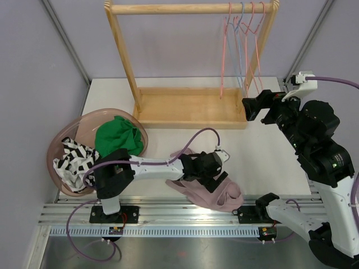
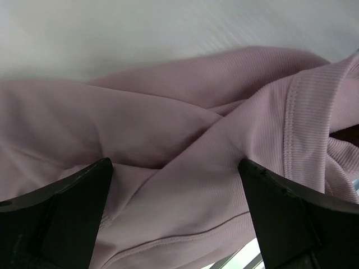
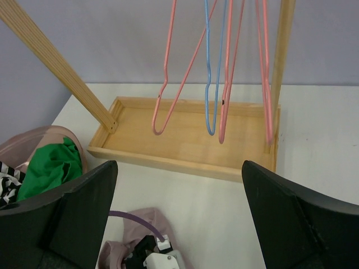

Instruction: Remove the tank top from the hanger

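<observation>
Left gripper (image 2: 175, 168): jaws spread wide, nothing pinched between them. It sits low over the pink tank top (image 1: 220, 197), and ribbed fabric fills my left wrist view from one finger (image 2: 67, 216) to the other, with a stitched hem crossing on the right. I cannot tell whether the fingertips touch the cloth. The tank top lies crumpled on the white tabletop (image 1: 269, 151), near its front edge, between my two arm bases. Right gripper (image 3: 179, 168): also wide apart and holding nothing, raised high at the right side of the tabletop and facing the wooden rack (image 1: 190, 109). The wire hangers (image 3: 216, 73), pink ones and one blue, hang bunched at the right end of the rack's top rail, their lower ends over the rack's tray base, well apart from the tank top. At the far left of the tabletop stands a translucent pinkish basket (image 1: 51, 150) holding a green garment (image 1: 116, 137) and a black-and-white patterned cloth (image 1: 72, 162).
</observation>
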`<state>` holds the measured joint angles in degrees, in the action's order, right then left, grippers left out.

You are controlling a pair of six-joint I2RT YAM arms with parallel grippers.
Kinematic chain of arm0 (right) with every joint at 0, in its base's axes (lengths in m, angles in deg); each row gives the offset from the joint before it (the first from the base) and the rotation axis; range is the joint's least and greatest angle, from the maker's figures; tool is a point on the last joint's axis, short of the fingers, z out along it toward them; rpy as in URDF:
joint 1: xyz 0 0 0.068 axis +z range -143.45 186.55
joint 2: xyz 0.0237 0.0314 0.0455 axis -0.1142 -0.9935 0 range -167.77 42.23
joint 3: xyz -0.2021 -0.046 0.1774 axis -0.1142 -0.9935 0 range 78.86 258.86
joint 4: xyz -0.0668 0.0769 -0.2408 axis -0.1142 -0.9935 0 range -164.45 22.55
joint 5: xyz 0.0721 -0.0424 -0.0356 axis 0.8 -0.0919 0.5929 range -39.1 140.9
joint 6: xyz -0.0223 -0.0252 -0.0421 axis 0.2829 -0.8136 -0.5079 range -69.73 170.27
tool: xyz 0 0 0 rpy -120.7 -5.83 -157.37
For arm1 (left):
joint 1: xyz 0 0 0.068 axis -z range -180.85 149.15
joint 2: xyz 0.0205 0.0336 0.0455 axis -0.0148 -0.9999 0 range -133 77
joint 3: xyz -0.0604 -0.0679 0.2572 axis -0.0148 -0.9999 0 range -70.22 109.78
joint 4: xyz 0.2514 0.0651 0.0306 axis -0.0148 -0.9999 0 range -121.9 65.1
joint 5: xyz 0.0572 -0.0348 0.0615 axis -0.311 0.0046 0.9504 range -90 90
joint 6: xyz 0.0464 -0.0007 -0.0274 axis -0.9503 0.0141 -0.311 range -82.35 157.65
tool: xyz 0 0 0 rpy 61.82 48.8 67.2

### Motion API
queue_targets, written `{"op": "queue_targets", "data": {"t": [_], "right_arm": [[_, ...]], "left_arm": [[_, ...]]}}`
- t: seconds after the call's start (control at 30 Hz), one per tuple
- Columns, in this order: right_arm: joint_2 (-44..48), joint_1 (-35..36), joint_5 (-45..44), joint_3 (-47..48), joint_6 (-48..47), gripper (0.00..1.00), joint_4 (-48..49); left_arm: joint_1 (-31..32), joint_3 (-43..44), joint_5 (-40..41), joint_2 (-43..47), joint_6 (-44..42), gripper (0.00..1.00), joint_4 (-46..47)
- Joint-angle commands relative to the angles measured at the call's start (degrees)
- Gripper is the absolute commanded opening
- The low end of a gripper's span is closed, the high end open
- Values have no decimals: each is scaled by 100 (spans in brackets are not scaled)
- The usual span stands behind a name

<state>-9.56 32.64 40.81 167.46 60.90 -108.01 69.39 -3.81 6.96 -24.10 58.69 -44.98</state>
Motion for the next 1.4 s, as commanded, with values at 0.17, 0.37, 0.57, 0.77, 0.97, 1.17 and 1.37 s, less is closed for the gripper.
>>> {"op": "queue_targets", "data": {"t": [0.17,0.37,0.57,0.77,0.97,1.17,1.37], "right_arm": [[160,-33,683,-378,185,100,232],[397,-33,1140,-422,255,99,390],[609,-33,1061,-475,264,100,434],[679,-25,1044,-598,264,99,478],[644,-33,877,-651,202,100,513],[574,-25,868,-712,211,100,645],[363,-25,886,-782,176,99,777]], "left_arm": [[157,39,-511,-788,155,89,250],[104,-23,-336,-1044,243,9,153],[-97,-67,673,-255,480,0,-408],[-774,56,1615,888,709,0,-1200],[-1644,503,1914,1988,534,0,-1973],[-2707,1232,2090,2726,463,0,-2685],[-3726,1743,2222,3166,436,0,-3186]]}}
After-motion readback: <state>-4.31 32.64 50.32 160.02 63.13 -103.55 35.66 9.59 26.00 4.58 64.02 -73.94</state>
